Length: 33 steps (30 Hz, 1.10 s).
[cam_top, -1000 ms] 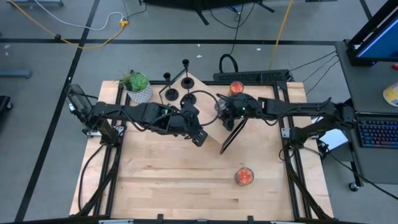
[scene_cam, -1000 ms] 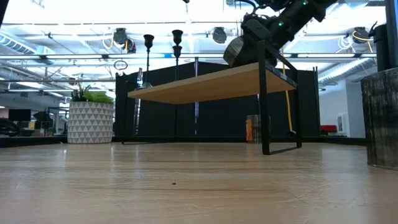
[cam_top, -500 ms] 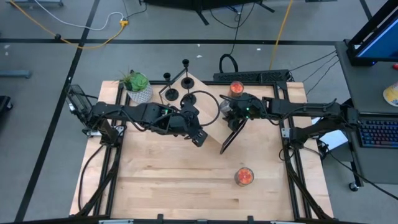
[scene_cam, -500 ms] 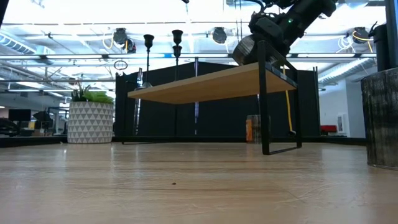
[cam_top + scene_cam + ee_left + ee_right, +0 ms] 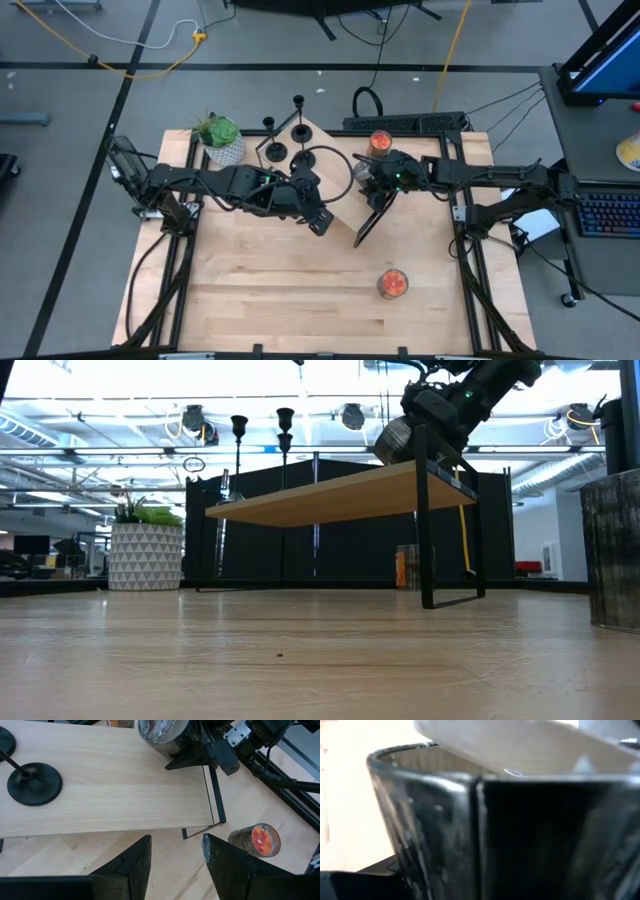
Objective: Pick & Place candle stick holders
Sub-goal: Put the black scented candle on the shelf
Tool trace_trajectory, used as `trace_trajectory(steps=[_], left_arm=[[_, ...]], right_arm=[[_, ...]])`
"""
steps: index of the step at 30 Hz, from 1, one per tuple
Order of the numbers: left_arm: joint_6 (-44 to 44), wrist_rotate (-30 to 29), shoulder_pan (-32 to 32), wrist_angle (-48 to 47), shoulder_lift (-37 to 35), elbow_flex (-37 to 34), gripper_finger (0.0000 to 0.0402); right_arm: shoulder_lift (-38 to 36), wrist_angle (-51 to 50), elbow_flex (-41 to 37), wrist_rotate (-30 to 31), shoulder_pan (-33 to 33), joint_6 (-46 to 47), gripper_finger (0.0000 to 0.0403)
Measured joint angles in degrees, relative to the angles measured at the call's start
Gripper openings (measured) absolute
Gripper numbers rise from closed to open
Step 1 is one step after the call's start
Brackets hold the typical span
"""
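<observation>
Three black candle stick holders stand by their disc bases (image 5: pixel 275 152) (image 5: pixel 300 132) on the far end of a low wooden riser (image 5: pixel 335 200). They also show in the low view (image 5: pixel 239 430) (image 5: pixel 285 420), and one base shows in the left wrist view (image 5: pixel 34 782). My left gripper (image 5: pixel 322 222) (image 5: pixel 175 860) is open and empty, just off the riser's near-left edge. My right gripper (image 5: pixel 385 180) is shut on a grey jar candle (image 5: pixel 365 172) (image 5: pixel 400 440) over the riser's right corner. My right gripper holds the grey jar candle by its side wall (image 5: pixel 172 745), between its two fingers (image 5: pixel 192 760). It comes from the table's right side, slanting down. The jar is held tilted at the riser's top; I cannot tell whether its bottom touches the board.
A plant in a white patterned pot (image 5: pixel 222 140) stands far left of the riser. One orange-red jar candle (image 5: pixel 380 142) stands behind my right gripper, another (image 5: pixel 392 283) (image 5: pixel 255 840) on the table near right. Bare wood lies across the near half (image 5: pixel 280 300).
My right gripper has carried the grey jar candle a little toward the table's right edge along the riser's top, still shut on it.
</observation>
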Motion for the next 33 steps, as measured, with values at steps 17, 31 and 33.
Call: trace_trajectory(steps=[17,31,33], left_arm=[[0.2,0.0,0.0,0.0,0.0,0.0,0.0184],[0.6,-0.8,0.0,0.0,0.0,0.0,0.0184],[0.7,-0.9,0.0,0.0,0.0,0.0,0.0184]], right_arm=[[0.0,-0.2,0.0,0.3,0.0,-1.3,0.0397],[-3.2,-2.0,0.1,0.4,0.0,-1.4,0.0399],[-3.9,-2.0,0.1,0.4,0.0,-1.4,0.0399]])
